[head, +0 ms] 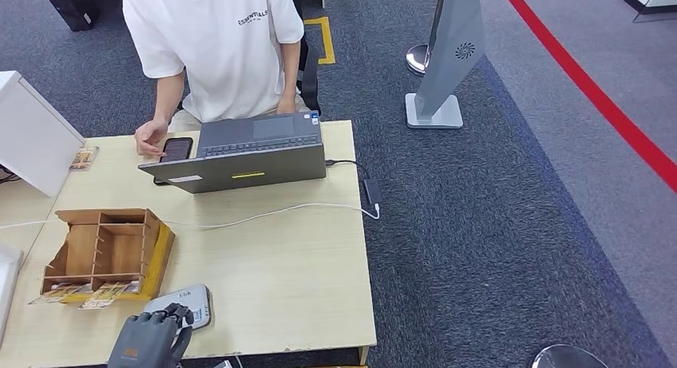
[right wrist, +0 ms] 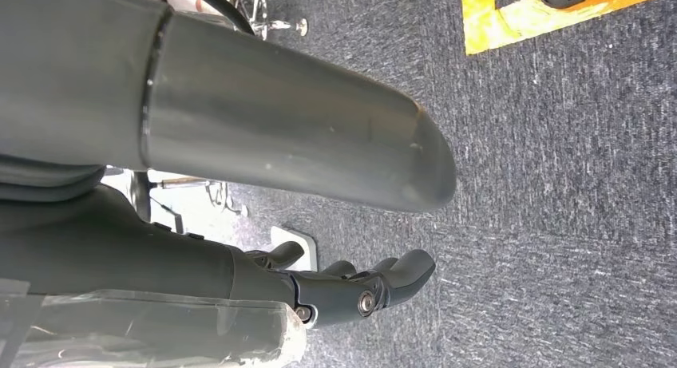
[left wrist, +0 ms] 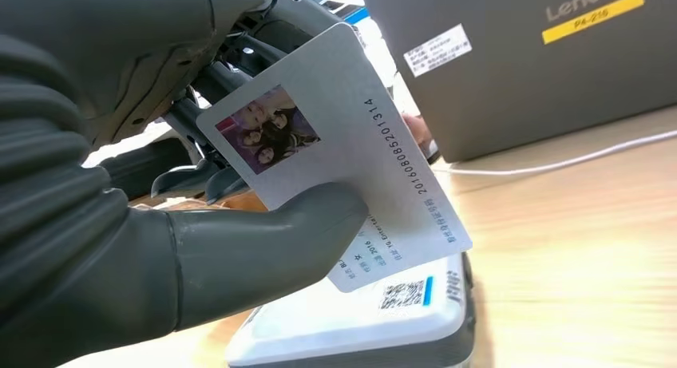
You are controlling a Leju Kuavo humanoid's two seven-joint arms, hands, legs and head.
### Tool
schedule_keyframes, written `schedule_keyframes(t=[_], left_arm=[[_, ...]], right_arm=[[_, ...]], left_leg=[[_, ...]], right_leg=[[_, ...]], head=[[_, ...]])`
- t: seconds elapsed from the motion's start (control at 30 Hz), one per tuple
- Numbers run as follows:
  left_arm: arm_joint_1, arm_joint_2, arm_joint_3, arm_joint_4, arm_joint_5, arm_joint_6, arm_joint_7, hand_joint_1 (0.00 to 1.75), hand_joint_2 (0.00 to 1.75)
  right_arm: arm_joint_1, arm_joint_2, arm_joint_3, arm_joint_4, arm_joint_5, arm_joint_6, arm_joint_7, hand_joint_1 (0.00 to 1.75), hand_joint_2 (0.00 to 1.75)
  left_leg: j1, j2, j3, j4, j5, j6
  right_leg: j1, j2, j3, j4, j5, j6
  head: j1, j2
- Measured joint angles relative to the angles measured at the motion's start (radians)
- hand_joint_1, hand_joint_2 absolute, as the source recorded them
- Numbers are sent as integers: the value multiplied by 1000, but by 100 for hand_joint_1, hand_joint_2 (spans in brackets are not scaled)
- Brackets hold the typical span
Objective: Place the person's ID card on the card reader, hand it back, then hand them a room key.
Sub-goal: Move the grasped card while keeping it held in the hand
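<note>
The left hand (head: 149,338) is cut off by the head view's lower edge and hides part of the card reader (head: 194,302).

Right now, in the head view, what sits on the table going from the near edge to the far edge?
Left hand holding the ID card → card reader → wooden organizer → white cable → laptop.

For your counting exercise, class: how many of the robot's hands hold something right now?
1. The left hand holds the ID card just above the card reader. The right hand hangs above the carpet, holding nothing.
</note>
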Motion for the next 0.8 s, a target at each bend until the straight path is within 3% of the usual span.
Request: schedule_keyframes(t=[0.8], left_arm=[[0, -20, 34, 43, -8, 2, -3, 175, 175]], right_arm=[[0, 3, 0, 0, 0, -1, 11, 0, 0]], left_leg=[[0, 0, 0, 0, 0, 0]], right_leg=[[0, 0, 0, 0, 0, 0]], head=[[0, 0]])
